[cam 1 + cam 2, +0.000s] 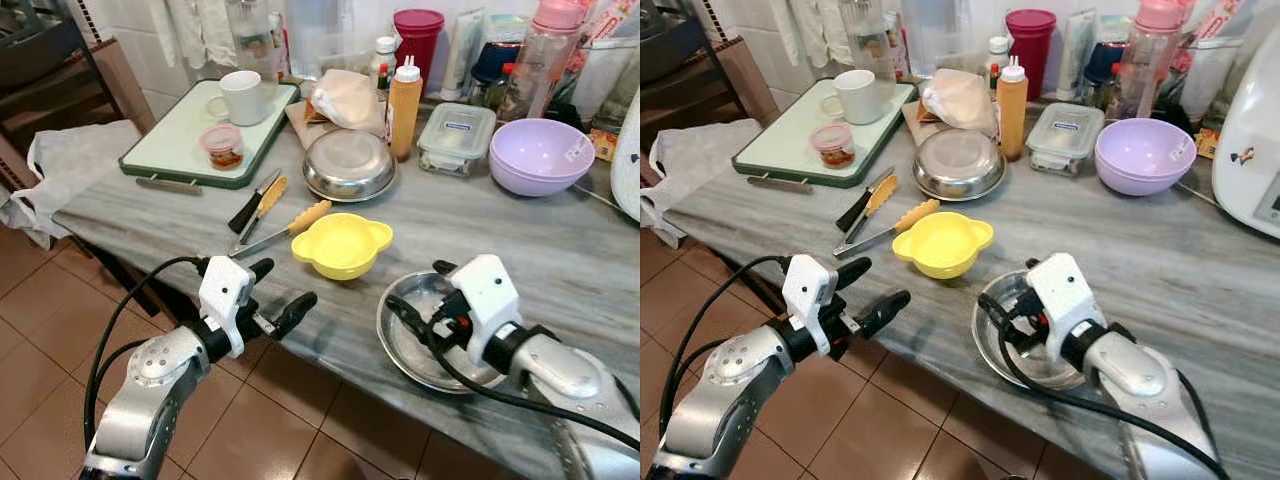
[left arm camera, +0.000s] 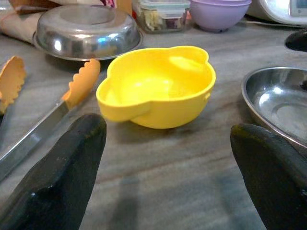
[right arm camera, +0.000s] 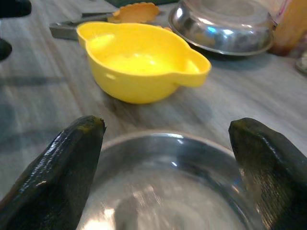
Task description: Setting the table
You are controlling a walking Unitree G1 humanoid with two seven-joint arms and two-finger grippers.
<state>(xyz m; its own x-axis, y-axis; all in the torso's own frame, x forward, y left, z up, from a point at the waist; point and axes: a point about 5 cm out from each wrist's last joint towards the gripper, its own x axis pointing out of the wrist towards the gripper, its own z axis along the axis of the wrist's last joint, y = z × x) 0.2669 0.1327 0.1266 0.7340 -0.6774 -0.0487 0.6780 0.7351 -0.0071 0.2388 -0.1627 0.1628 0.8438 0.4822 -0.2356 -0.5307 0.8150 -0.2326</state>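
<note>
A yellow two-handled bowl [image 1: 342, 243] sits upright on the grey marble table [image 1: 560, 250], near the front. To its right lies a shallow steel plate [image 1: 412, 345] at the table's front edge. My right gripper [image 1: 420, 290] hovers just over that plate, open, with nothing between its fingers; in the right wrist view the plate's rim [image 3: 163, 139] lies between the fingers, with the yellow bowl [image 3: 139, 60] beyond. My left gripper [image 1: 283, 283] is open at the table's front edge, left of the yellow bowl [image 2: 158, 86] and pointing towards it.
Tongs with yellow tips [image 1: 275, 228] and a black-handled knife [image 1: 250, 205] lie left of the bowl. Behind are an upturned steel bowl [image 1: 350, 163], an orange sauce bottle [image 1: 404, 108], a lidded container [image 1: 457, 135], a purple bowl [image 1: 540, 155], and a green tray [image 1: 190, 125] with a mug [image 1: 243, 97].
</note>
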